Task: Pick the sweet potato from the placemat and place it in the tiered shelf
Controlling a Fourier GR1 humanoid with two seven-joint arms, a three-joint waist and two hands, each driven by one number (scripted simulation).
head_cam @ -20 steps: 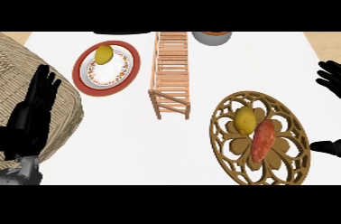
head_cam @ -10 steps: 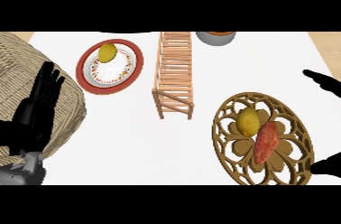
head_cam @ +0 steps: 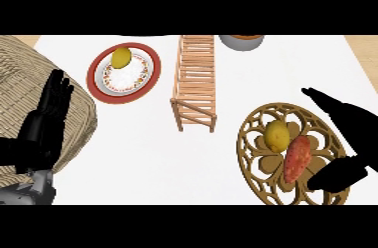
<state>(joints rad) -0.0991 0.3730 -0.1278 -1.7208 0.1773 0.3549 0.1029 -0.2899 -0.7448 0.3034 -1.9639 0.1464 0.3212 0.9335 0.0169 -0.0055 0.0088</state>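
- White counter [head_cam: 148, 157], tan floor seen at corners.
- Sweet potato [head_cam: 297, 158] lies on wooden placemat [head_cam: 260, 164] beside a lemon [head_cam: 277, 135].
- Right hand [head_cam: 347, 122] is held open above it, grasping nothing.
- Left hand [head_cam: 48, 119] rests open.
- Tiered shelf [head_cam: 196, 79] stands centre.

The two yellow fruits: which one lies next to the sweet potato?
The yellow fruit on the wooden openwork placemat at the right; the sweet potato lies just beside it. The other yellow fruit sits on the red-rimmed plate, far left.
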